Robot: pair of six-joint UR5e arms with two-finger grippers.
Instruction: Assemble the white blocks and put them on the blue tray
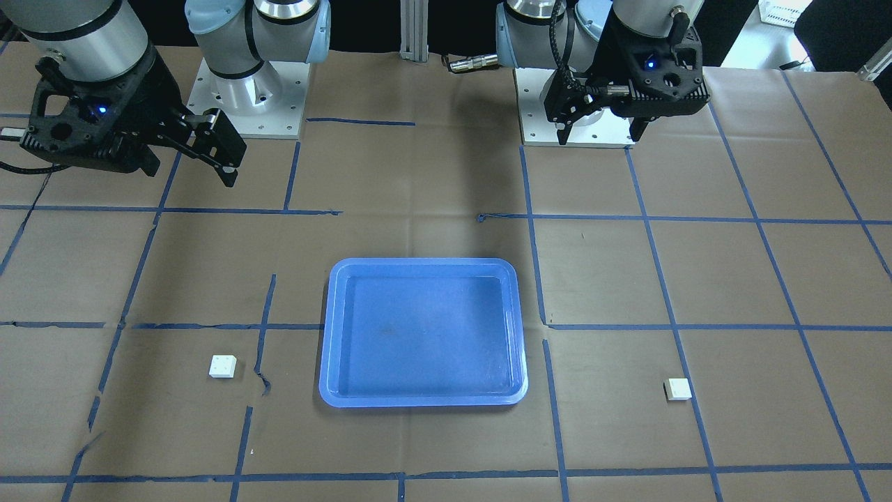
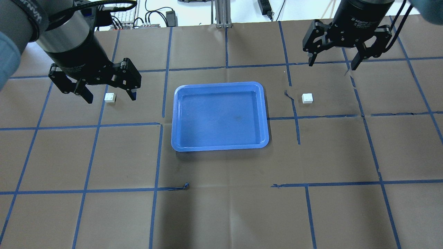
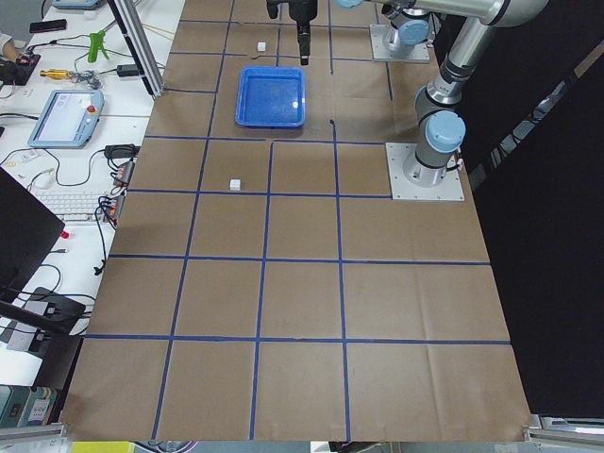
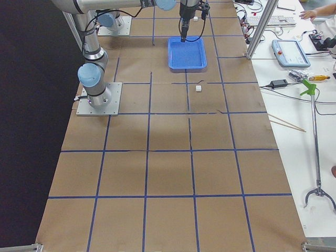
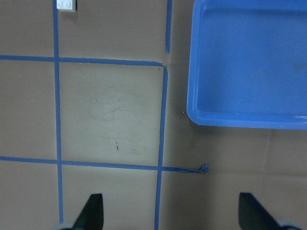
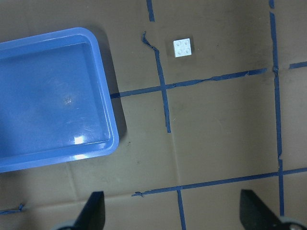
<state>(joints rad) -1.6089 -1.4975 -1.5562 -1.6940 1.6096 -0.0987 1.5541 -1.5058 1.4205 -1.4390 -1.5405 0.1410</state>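
While both arms hover, nothing's grasped yet.
Left end effector (image 1: 599, 132) and right end effector (image 2: 332, 64) hang spread, empty; white blocks (image 2: 110, 98) (image 2: 307, 98) sit one ahead of each, blue tray (image 2: 176, 117) between them. One pick apiece, I reckon.

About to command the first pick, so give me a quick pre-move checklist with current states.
1. Left gripper jaws open: ok.
2. Right gripper jaws open: ok.
3. Left white block loose on the table, studs up: ok.
4. Right white block loose, studs up: ok.
5. Blue tray empty: ok.
6. Jaws lined up over a block: not ok; in both wrist views the blocks sit far from the jaws.
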